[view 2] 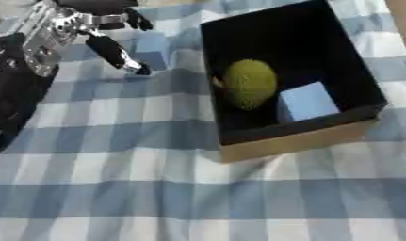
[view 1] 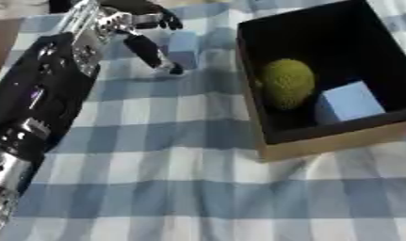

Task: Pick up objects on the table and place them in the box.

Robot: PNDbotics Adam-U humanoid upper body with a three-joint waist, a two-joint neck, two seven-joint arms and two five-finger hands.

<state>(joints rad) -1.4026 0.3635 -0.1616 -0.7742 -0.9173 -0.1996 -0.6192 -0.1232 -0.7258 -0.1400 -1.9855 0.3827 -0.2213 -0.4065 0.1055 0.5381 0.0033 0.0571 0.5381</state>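
Left hand [view 1: 136,28] beside pale-blue cube [view 1: 182,49] | fingers spread, apart

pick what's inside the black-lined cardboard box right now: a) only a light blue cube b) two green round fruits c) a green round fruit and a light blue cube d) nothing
c: inside the black-lined cardboard box a green round fruit lies next to a light blue cube, the cube nearer the box's front wall.

Blue-and-white checked tablecloth [view 1: 181,188], wrinkled, covering the table
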